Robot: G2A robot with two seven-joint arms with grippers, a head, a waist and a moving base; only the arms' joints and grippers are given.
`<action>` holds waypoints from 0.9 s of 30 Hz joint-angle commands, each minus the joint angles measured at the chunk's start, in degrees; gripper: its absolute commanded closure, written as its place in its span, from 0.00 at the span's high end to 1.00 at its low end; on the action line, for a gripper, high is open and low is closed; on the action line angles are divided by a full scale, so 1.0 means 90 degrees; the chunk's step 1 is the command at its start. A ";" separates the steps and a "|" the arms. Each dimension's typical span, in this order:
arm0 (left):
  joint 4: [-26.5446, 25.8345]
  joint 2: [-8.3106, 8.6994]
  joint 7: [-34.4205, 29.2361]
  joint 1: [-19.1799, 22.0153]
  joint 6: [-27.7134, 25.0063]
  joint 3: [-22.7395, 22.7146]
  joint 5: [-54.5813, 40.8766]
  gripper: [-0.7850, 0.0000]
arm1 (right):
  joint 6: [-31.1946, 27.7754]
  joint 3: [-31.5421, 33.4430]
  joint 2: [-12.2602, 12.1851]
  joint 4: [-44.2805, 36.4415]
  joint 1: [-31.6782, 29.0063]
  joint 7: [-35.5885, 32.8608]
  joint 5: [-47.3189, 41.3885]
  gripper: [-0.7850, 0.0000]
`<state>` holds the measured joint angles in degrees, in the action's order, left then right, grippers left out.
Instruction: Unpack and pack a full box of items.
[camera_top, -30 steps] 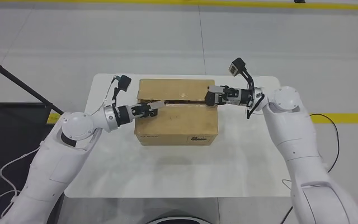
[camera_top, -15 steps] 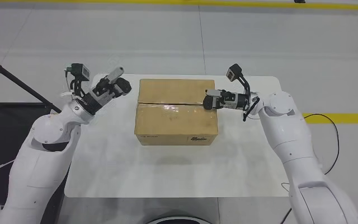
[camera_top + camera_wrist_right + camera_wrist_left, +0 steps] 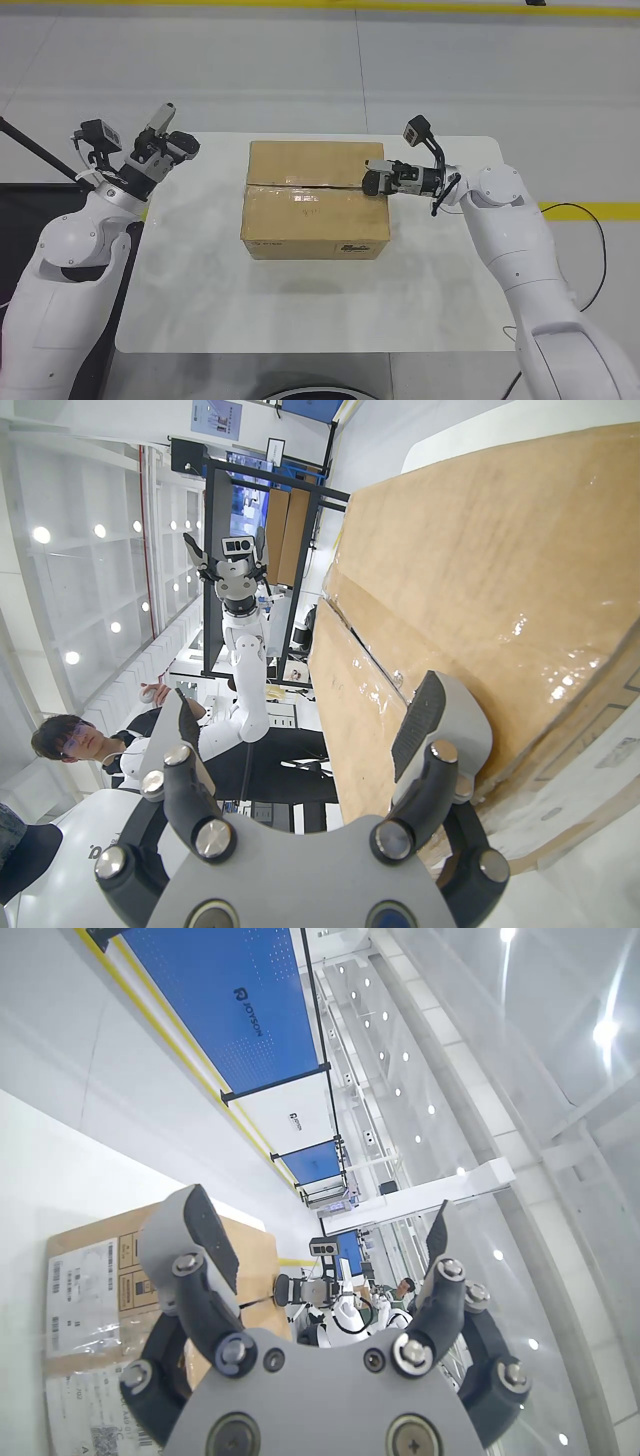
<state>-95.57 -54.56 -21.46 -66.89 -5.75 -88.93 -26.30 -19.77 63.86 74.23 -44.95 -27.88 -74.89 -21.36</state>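
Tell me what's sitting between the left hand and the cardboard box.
Nothing. In the top view, only a bare stretch of white table lies between the open left hand and the cardboard box.

A white tabletop (image 3: pixel 300 300) stands on a pale grey floor (image 3: pixel 300 70); a yellow stripe (image 3: pixel 620 211) runs beside it. Beyond it stand blue panels (image 3: pixel 240 1018) under bright ceiling lights (image 3: pixel 605 1030).

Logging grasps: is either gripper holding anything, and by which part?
Nothing is held. The left gripper is open, clear of the box; the right gripper is open at the box's edge.
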 commanded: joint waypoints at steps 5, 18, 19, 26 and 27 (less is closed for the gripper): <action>-0.0012 -0.0020 0.0332 -0.0075 0.0104 0.0011 0.0114 1.00 | 0.0000 0.0000 0.0000 0.0000 0.0000 0.0000 0.0000 1.00; -0.1241 -0.0169 0.1767 -0.2078 0.0607 0.0096 0.0321 1.00 | 0.0000 0.0000 0.0000 0.0000 0.0000 0.0000 0.0000 1.00; -0.1259 -0.0185 0.1761 -0.2169 0.0697 0.0164 0.0246 1.00 | 0.0000 0.0000 0.0000 0.0000 0.0000 0.0000 0.0000 1.00; -0.1030 -0.0290 0.2050 -0.2170 0.1206 0.0519 0.0112 1.00 | 0.0000 0.0000 0.0000 0.0000 0.0000 0.0000 0.0000 1.00; -0.0951 -0.0308 0.2089 -0.2112 0.1259 0.0584 0.0101 1.00 | 0.0000 0.0000 0.0000 0.0000 0.0000 0.0000 0.0000 1.00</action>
<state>-105.12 -57.15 -3.10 -86.59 4.89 -84.37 -25.33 -19.77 63.86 74.24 -44.95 -27.88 -74.88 -21.36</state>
